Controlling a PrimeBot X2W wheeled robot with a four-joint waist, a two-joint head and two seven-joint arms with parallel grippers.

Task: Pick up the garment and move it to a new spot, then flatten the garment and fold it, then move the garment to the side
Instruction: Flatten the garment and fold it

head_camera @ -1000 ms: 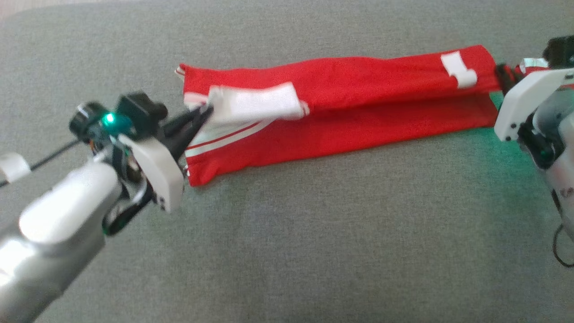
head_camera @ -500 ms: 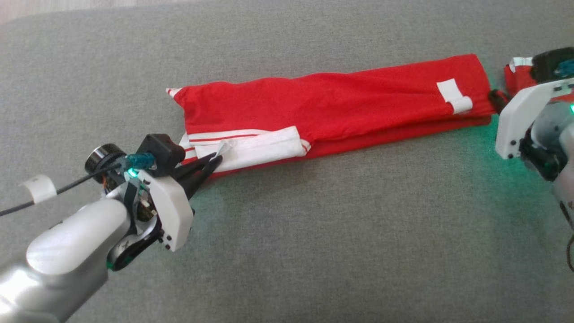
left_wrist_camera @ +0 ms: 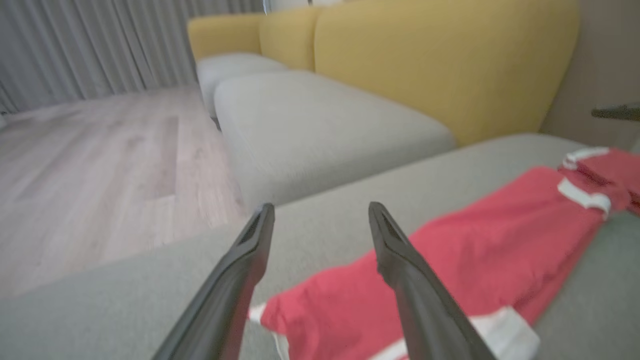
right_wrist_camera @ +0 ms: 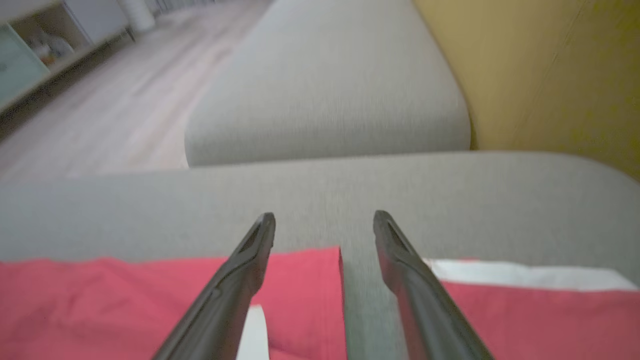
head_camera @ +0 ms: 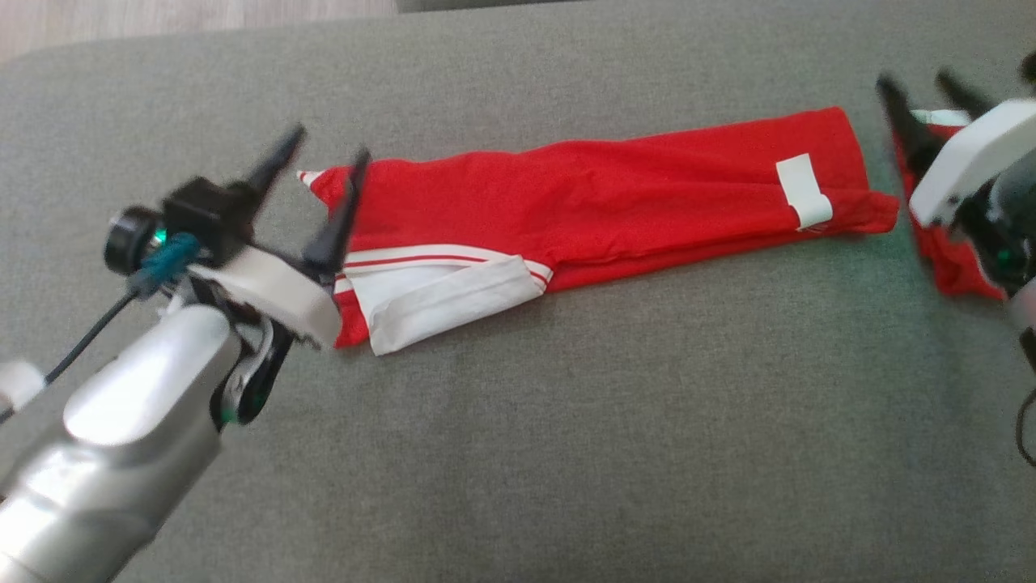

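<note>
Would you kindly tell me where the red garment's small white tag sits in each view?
Head view: white tag right of centre, upper half.
Left wrist view: tag at far right, mid-height.
Right wrist view: tag at bottom edge, left of centre.
Shared landmark: the red garment on the grey cushion.

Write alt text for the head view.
A red garment with white trim lies as a long folded strip across a grey cushion. The left gripper is open at its left end, the right gripper open at its right end.
</note>
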